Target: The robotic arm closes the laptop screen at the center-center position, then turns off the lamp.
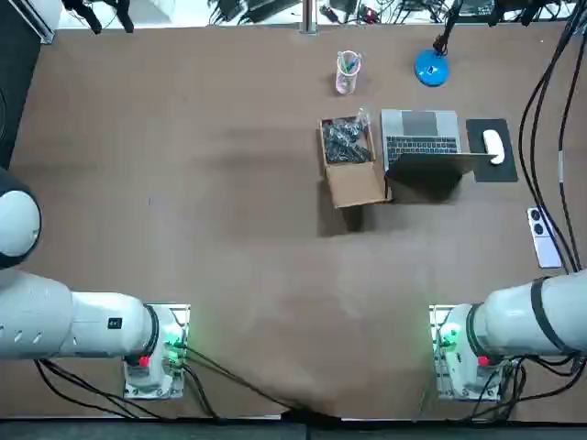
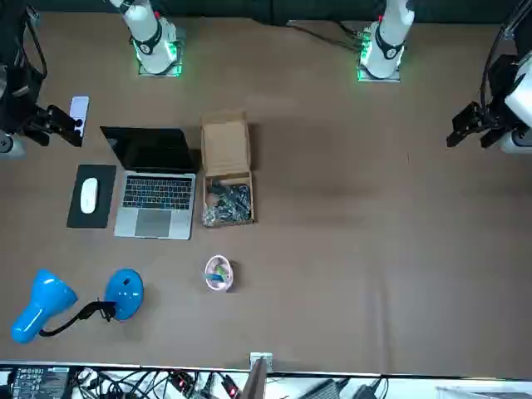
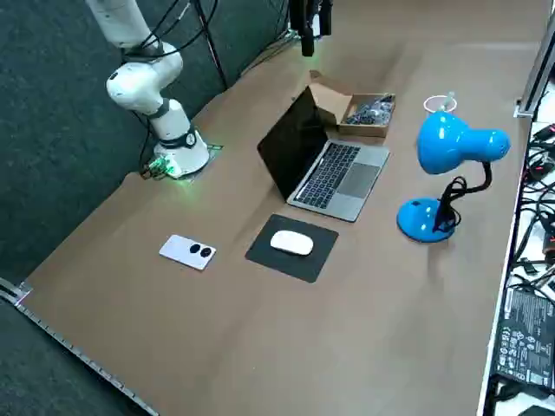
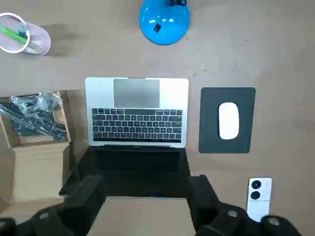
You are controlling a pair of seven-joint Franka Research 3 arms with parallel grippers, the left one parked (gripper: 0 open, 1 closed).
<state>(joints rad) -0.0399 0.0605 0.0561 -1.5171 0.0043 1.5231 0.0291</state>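
The silver laptop (image 1: 420, 137) (image 2: 155, 196) (image 3: 336, 176) (image 4: 137, 113) stands open at the table's right-centre, its dark screen upright on the side towards the arms. Beyond it is the blue desk lamp (image 1: 431, 68) (image 2: 125, 293) (image 3: 451, 143), of which the wrist view shows only the round base (image 4: 164, 19). Whether it is lit does not show. My right gripper (image 4: 142, 201) (image 2: 60, 125) hangs high above the laptop's screen edge. It is open wide and holds nothing.
A cardboard box (image 1: 351, 174) with bagged parts sits against the laptop's side. A clear cup (image 1: 347, 71) with pens stands behind it. A white mouse (image 1: 493, 145) lies on a black pad, and a white phone (image 1: 543, 236) is nearer the table's right edge.
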